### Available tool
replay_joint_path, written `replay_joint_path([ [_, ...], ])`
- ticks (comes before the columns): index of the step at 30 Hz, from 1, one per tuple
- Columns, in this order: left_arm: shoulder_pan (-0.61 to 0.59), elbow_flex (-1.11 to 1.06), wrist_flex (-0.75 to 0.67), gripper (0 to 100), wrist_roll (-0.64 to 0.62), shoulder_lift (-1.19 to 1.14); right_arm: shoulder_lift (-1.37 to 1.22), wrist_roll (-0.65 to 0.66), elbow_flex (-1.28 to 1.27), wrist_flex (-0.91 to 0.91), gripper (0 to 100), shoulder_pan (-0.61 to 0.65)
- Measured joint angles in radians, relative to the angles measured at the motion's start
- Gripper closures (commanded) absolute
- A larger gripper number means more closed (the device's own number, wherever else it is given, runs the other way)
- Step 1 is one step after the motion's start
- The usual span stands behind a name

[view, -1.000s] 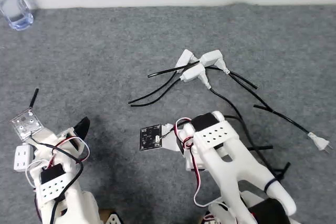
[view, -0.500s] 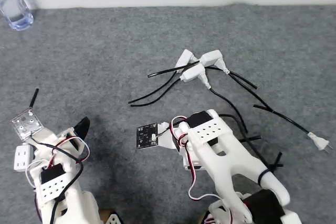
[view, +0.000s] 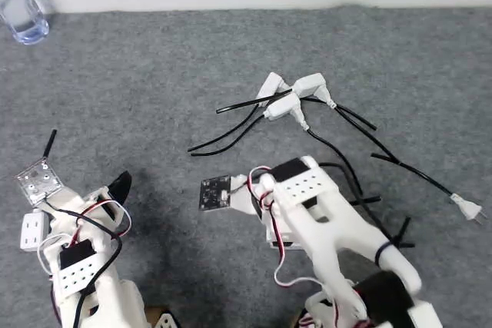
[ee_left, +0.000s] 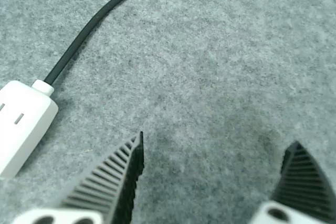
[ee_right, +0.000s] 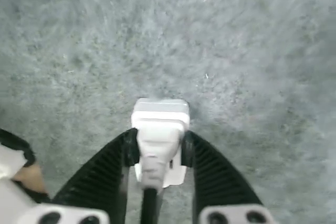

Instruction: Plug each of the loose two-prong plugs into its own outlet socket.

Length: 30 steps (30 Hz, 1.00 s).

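We record right gripper (ee_right: 160,141), fingers clamped on white plug (ee_right: 159,121), black cord between them, over grey carpet (ee_right: 252,51); left gripper (ee_left: 216,145), fingers spread wide, white outlet socket (ee_left: 21,121) beside; socket cluster (view: 290,96) mid-table; loose two-prong plug (view: 467,207) well apart.

The high camera is looking down from well above the grey counter (view: 154,74), taking in my left arm (view: 77,270) and right arm (view: 330,220) at its near edge. My left wrist camera is facing down, close over the counter, past my left fingers (ee_left: 116,178) at a white socket block (ee_left: 21,124), which the high view is also showing. My right wrist camera is looking down equally close, between my right fingers (ee_right: 100,178), at a white plug (ee_right: 159,129).
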<state>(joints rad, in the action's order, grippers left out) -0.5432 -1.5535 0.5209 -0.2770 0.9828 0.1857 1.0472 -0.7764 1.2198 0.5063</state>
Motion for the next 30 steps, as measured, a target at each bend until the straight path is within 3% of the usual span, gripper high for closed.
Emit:
replay_joint_path([
  [11, 0.000, 0.000, 0.000, 61, 0.000, 0.000, 0.292, 0.031, -0.014, 0.155, 83.0, 0.000],
  [19, 0.000, 0.000, 0.000, 61, 0.000, 0.000, 0.310, 0.032, -0.029, 0.157, 83.2, 0.002],
  [25, 0.000, 0.000, 0.000, 61, 0.000, 0.000, 0.311, 0.032, -0.060, 0.120, 93.0, 0.002],
  [30, 0.000, 0.000, 0.000, 61, 0.000, 0.000, 0.313, 0.032, -0.086, 0.077, 91.6, 0.002],
])
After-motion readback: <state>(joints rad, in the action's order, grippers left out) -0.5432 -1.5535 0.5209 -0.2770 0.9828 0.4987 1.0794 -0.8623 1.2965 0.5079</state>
